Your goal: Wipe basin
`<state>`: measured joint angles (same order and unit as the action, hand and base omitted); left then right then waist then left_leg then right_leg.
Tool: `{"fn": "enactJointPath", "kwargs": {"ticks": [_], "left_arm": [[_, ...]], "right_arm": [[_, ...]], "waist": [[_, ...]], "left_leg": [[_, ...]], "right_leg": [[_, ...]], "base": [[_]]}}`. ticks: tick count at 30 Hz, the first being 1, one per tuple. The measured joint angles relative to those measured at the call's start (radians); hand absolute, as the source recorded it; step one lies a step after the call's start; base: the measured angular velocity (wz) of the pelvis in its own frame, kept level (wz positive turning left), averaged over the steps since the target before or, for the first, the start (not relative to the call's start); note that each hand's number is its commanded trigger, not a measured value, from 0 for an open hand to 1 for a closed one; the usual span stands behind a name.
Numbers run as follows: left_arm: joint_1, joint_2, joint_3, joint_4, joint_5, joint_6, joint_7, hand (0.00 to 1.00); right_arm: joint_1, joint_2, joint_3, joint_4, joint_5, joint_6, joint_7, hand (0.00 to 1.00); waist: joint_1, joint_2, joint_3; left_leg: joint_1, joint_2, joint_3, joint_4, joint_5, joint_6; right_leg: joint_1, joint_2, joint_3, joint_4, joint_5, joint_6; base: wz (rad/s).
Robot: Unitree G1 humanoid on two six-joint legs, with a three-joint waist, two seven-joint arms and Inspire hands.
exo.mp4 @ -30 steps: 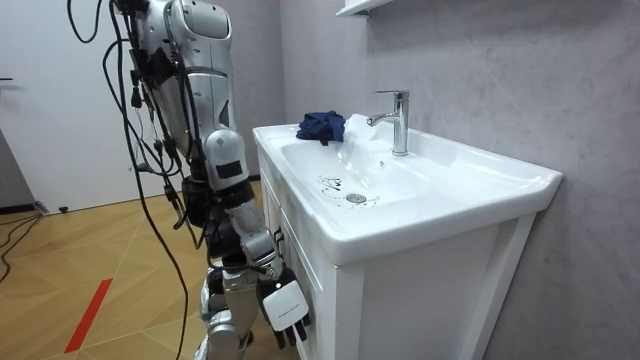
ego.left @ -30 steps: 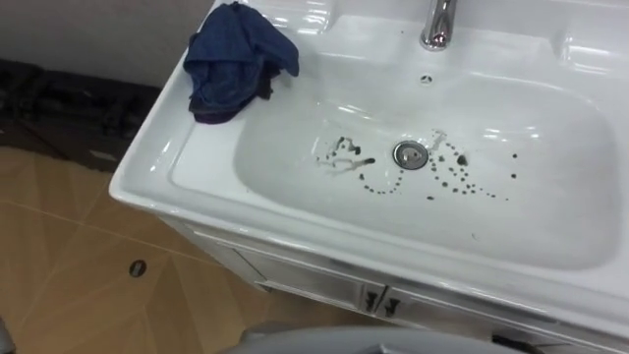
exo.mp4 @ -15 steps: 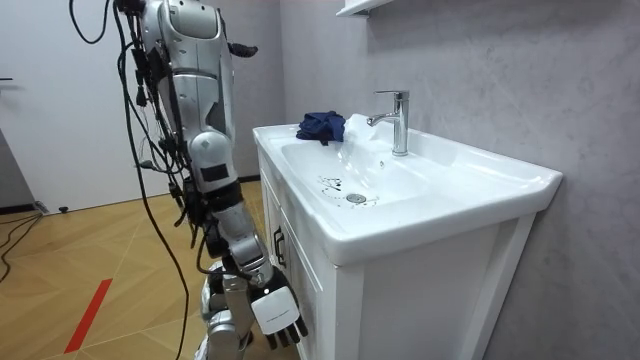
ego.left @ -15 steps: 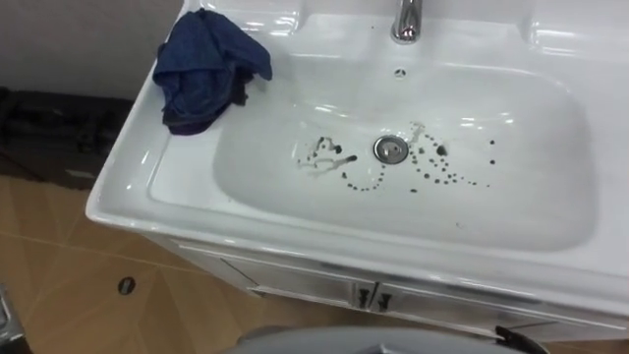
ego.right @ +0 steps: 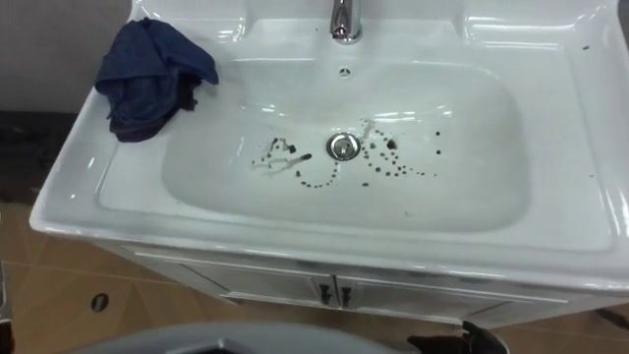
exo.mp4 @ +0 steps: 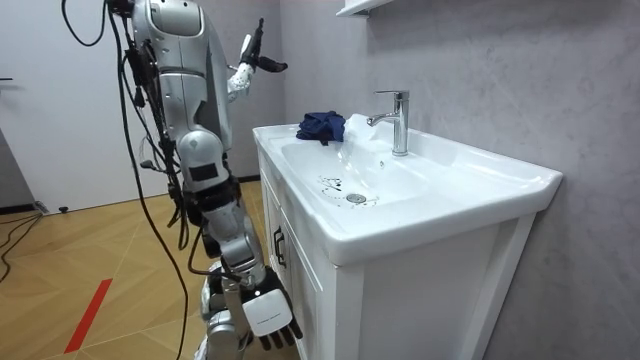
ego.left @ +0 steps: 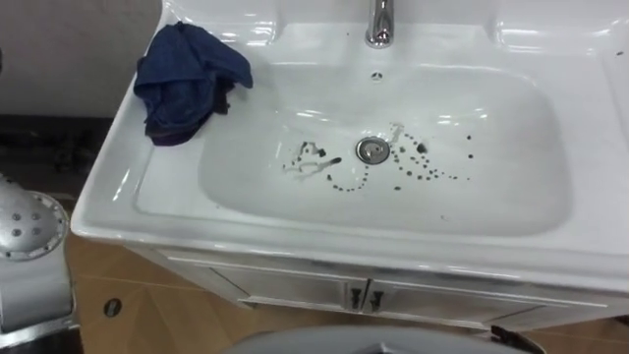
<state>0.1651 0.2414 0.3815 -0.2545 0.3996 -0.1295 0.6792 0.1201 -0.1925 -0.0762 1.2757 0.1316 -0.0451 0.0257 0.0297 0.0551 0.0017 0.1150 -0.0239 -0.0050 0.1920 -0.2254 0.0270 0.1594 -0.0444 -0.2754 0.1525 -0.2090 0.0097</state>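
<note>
A white basin (ego.left: 511,211) is set in a white cabinet. Dark spots and smears (ego.left: 339,172) lie round its drain (ego.left: 371,149). A crumpled dark blue cloth (ego.left: 185,81) rests on the rim at the basin's back left corner, with nothing touching it. I stand right in front of the cabinet. In the room view my left hand (exo.mp4: 254,58) is raised beside my shoulder, open, well short of the cloth (exo.mp4: 321,126). My left arm (ego.left: 29,251) comes in at the lower left of the left eye view. My right hand (exo.mp4: 266,318) hangs open low beside the cabinet front.
A chrome tap (ego.left: 379,25) stands at the back middle of the basin. Below the rim are cabinet doors with small dark handles (ego.left: 359,296). Wooden floor (ego.left: 108,315) lies to the left, with a grey wall behind.
My left arm has lifted from behind my body to shoulder height and now enters the left eye view. The eye view has shifted, so the basin sits further left. The right hand still hangs low.
</note>
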Motion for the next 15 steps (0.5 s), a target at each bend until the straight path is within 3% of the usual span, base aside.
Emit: {"fn": "enactJointPath", "kwargs": {"ticks": [7,15], "left_arm": [[-0.021,0.0,-0.08,0.0,0.141,0.037,-0.064,0.0],[-0.041,0.0,-0.153,0.002,0.167,0.046,-0.066,0.0]], "right_arm": [[-0.013,0.0,0.0,0.012,-0.02,0.001,0.01,0.0],[-0.022,0.0,0.016,0.021,-0.019,0.0,0.008,0.0]], "waist": [[-0.011,-0.006,-0.0012],[-0.033,-0.001,0.0051]], "left_leg": [[0.0,0.001,0.002,-0.002,0.0,0.0],[0.001,0.004,0.014,-0.004,0.0,0.0]], "right_leg": [[0.006,0.0,0.003,-0.003,0.003,0.001],[0.003,0.003,0.017,-0.003,0.005,-0.001]], "base": [[0.0],[-0.04]]}}
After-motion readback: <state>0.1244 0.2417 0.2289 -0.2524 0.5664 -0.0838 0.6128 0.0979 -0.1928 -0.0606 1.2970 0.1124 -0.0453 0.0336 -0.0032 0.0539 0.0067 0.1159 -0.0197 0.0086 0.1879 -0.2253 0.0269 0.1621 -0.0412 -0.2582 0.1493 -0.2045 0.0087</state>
